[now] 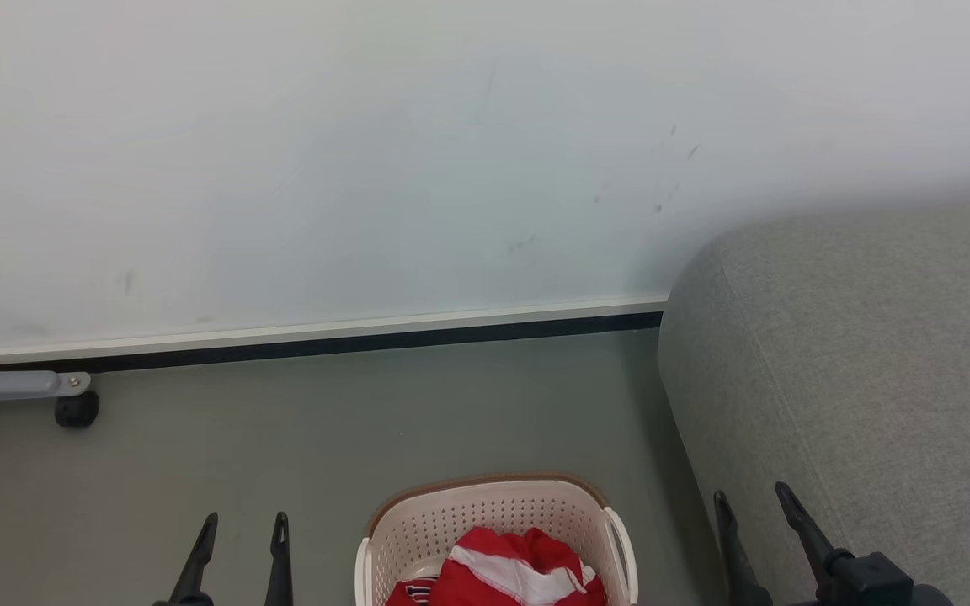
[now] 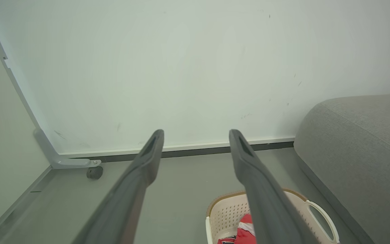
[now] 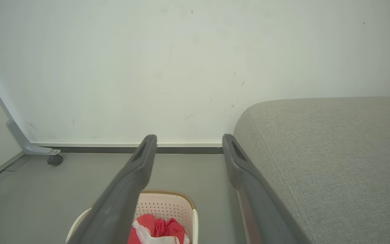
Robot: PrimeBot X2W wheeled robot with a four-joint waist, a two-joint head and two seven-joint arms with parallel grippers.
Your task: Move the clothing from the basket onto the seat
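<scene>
A cream perforated basket (image 1: 418, 526) with a brown rim stands on the floor at the bottom centre of the head view. Red clothing (image 1: 510, 568) with white trim lies bunched inside it; a bit of dark numeral shows at its lower left. The grey fabric seat (image 1: 872, 370) fills the right side. My left gripper (image 1: 244, 527) hangs open left of the basket, nothing between its fingers. My right gripper (image 1: 752, 497) is open too, right of the basket, against the seat's edge. The basket (image 2: 227, 211), clothing (image 2: 245, 228), basket (image 3: 171, 203) and clothing (image 3: 157, 227) also show in the wrist views.
A white wall with a dark skirting strip (image 1: 325, 341) runs behind the grey floor. A grey metal leg with a black caster (image 1: 77, 408) stands at the far left. Bare floor lies between the basket and the wall.
</scene>
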